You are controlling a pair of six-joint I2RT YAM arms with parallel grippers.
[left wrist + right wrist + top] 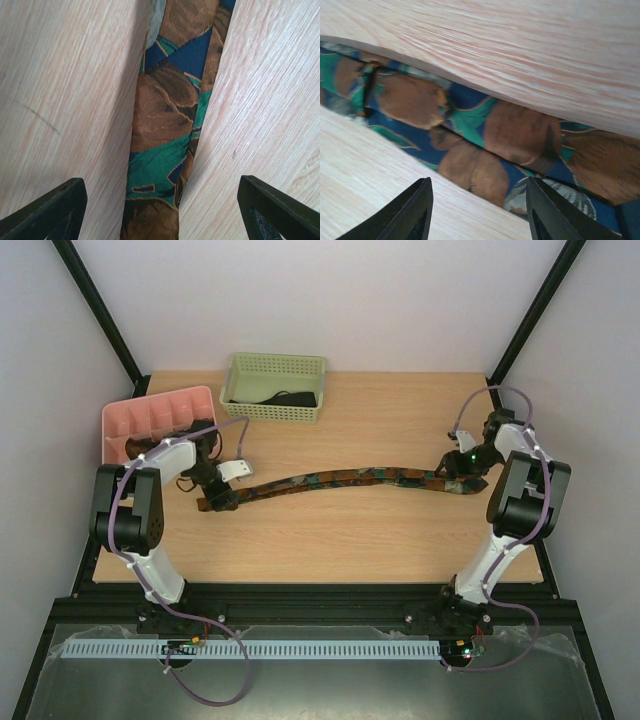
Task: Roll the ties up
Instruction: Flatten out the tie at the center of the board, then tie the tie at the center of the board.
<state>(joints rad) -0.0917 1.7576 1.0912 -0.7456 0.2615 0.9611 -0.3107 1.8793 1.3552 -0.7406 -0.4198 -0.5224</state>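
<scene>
A long tie [340,480] with brown, green and blue patches lies flat across the wooden table, from left to right. My left gripper [218,498] is open over its narrow left end; in the left wrist view the tie [167,130] runs between the spread fingers [47,210]. My right gripper [452,472] is open over the wide right end; the right wrist view shows the folded fabric [470,130] just beyond the fingertips [415,210]. A second dark tie [285,400] lies in the green basket [276,386].
A pink compartment tray [155,422] stands at the back left, next to the left arm. The green basket stands at the back centre. Black frame posts rise at both back corners.
</scene>
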